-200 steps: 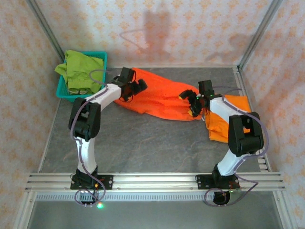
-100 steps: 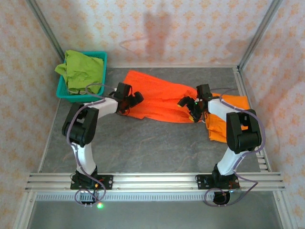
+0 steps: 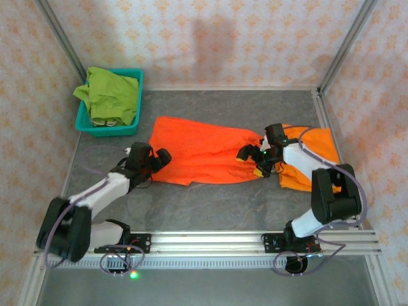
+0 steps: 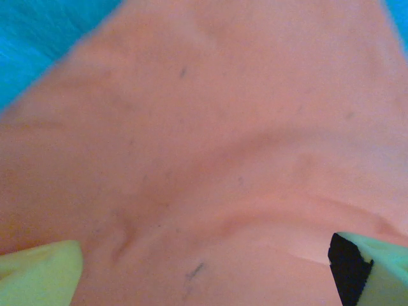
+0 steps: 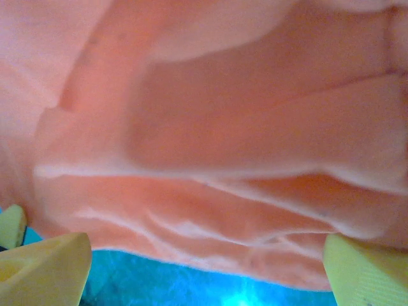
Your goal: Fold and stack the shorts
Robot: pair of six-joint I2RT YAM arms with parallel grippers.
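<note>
Over the last second I had drawn the orange shorts (image 3: 204, 156) towards the near side of the surface (image 3: 210, 210). A moment before, they lay bunched and slanting further back. Now they lay spread out in a long flat strip across the middle, running left to right.

My left arm had swung down from its raised pose and stretched low. My left tool (image 3: 156, 160) sat at the near-left corner of the shorts. In the left wrist view its pads (image 4: 38, 274) stood wide apart, with smooth orange cloth lying flat beyond them, so I judged it released and gripping nothing.

My right tool (image 3: 252, 160) had come nearer too and sat at the gathered right end of the same shorts. Its jaws were also spread wide. The right wrist view showed pleated fabric beyond them rather than clamped between them.

The second orange shorts (image 3: 324, 145) lay folded at the far right, partly under my right arm and just beside the spread pair. The green shorts (image 3: 111, 92) were heaped in the basket (image 3: 108, 130) at the far left.

I judged the flattening pull done and this pair ready for its fold. Next would come a fresh pinch on two corners. The green pair had not yet been folded.
</note>
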